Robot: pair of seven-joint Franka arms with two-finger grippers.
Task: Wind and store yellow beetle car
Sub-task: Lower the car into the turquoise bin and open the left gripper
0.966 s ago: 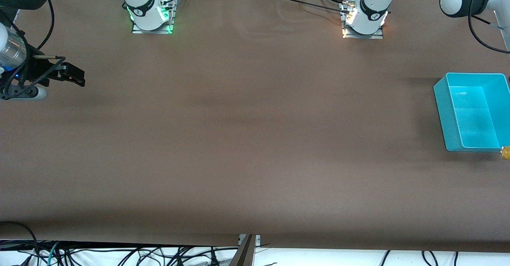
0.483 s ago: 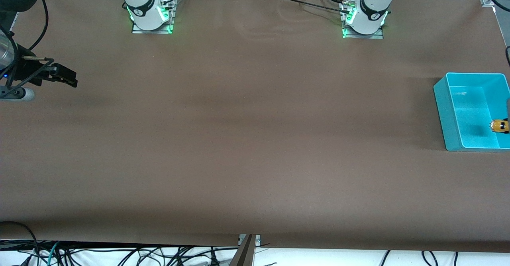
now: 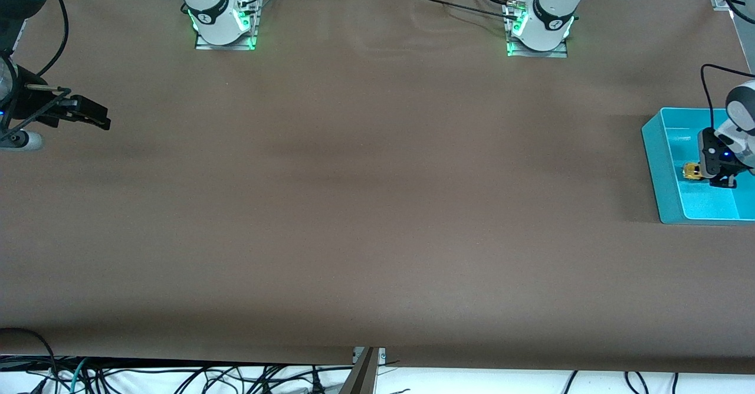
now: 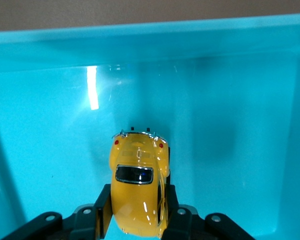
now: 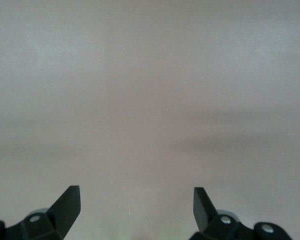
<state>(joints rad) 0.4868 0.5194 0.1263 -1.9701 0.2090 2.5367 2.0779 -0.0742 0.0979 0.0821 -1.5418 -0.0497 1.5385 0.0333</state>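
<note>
Front view: the right hand [image 3: 97, 117] hangs over the brown tabletop [image 3: 365, 193] at the right arm's end, its fingers [image 5: 67, 202] spread wide with nothing between them — that arm waits. At the left arm's end, the left hand [image 3: 705, 173] sits inside the teal bin [image 3: 655, 164], clamped on the yellow beetle car [image 4: 138, 187] — over the bin's floor.

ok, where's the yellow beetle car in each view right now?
Front view: yellow beetle car over the teal bin at the left arm's end of the table, held in the left gripper.
Left wrist view: car low centre, clamped between the fingers.
Right wrist view: not in it.
Shared landmark: the teal bin.
</note>
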